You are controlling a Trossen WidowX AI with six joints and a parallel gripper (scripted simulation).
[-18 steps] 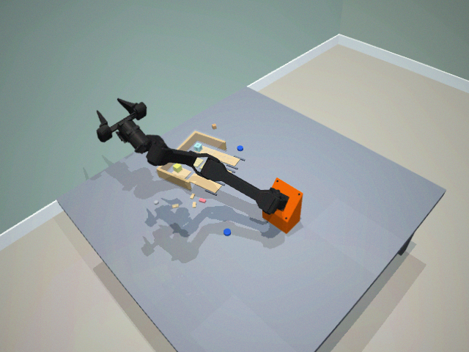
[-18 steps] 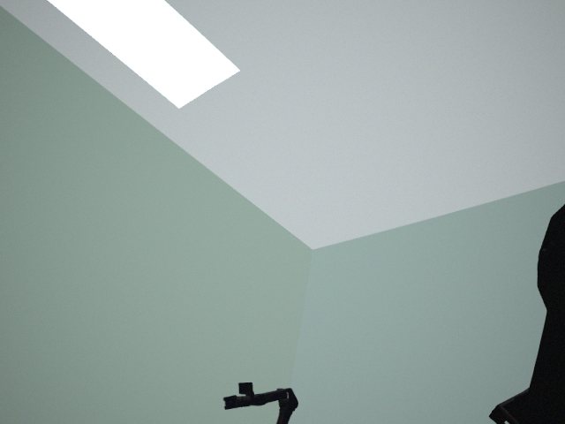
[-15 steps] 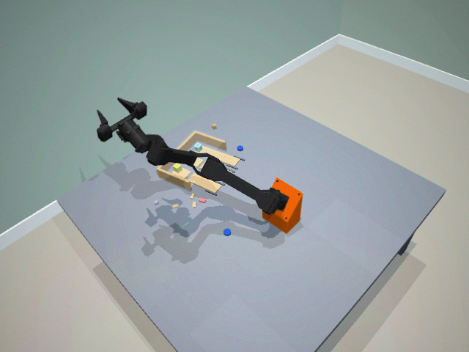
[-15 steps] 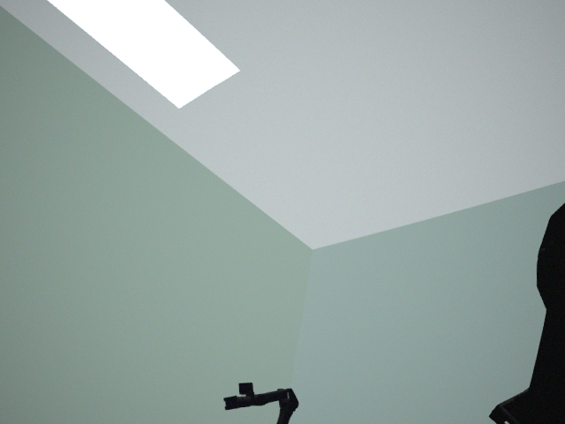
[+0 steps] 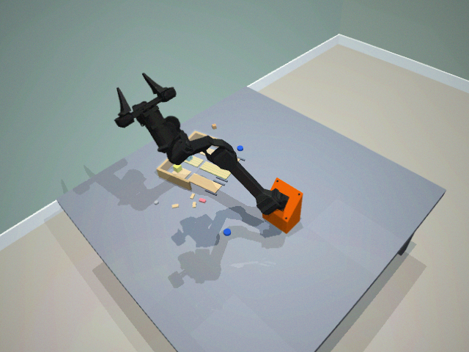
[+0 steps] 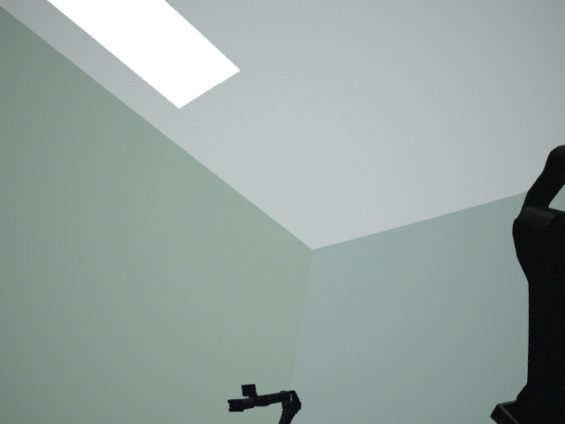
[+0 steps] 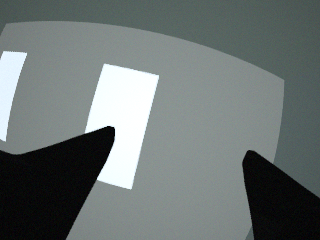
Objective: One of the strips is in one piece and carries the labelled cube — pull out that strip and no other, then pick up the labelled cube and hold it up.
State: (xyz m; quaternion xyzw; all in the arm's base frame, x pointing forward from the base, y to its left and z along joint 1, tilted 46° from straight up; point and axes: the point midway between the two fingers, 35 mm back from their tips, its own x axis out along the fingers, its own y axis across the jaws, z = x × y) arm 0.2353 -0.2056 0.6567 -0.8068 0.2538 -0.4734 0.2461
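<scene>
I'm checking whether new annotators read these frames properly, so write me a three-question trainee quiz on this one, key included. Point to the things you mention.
1. True or false: the pincer [image 5: 130, 81] [image 7: 182, 146] is closed on the yellow cube [image 5: 176, 167].
2. Multiple choice: what colour is the block under the arm's foot [image 5: 286, 223]?
a) green
b) orange
c) white
3. Fill in the blank: the two round discs, one [image 5: 239, 148] beyond the arm and one [image 5: 226, 232] on the near side, are both ____.

Key: 1 false; 2 b; 3 blue
</scene>
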